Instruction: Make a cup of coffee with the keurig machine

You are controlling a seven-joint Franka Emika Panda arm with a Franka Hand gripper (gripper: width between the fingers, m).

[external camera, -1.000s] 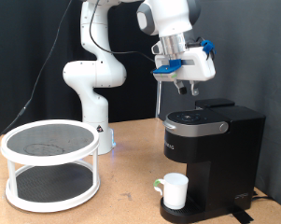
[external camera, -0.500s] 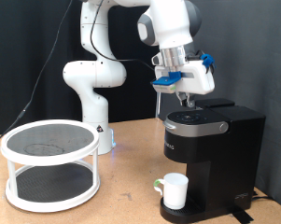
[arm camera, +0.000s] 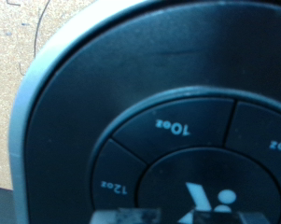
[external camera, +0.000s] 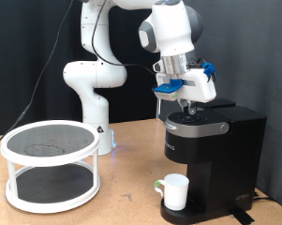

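Observation:
The black keurig machine [external camera: 214, 155] stands at the exterior view's right with its lid closed. The white cup [external camera: 174, 191] sits upright on the drip tray [external camera: 199, 217] under the spout, its handle towards the exterior view's left. My gripper [external camera: 189, 109] points straight down at the machine's top panel, with its fingertips at or just above the round button ring, and its fingers look shut and empty. The wrist view is filled by the machine's top [arm camera: 93, 84], very close, showing the 10oz button [arm camera: 173, 126] and the 12oz button [arm camera: 117, 185].
A white two-tier round rack [external camera: 49, 165] with dark mesh shelves stands on the wooden table [external camera: 126, 192] at the exterior view's left. The robot's white base [external camera: 92, 89] rises behind it. A black curtain forms the backdrop.
The gripper has come down and slightly to the exterior view's right, from well above the machine to its top button panel. The cup and the machine have not moved.

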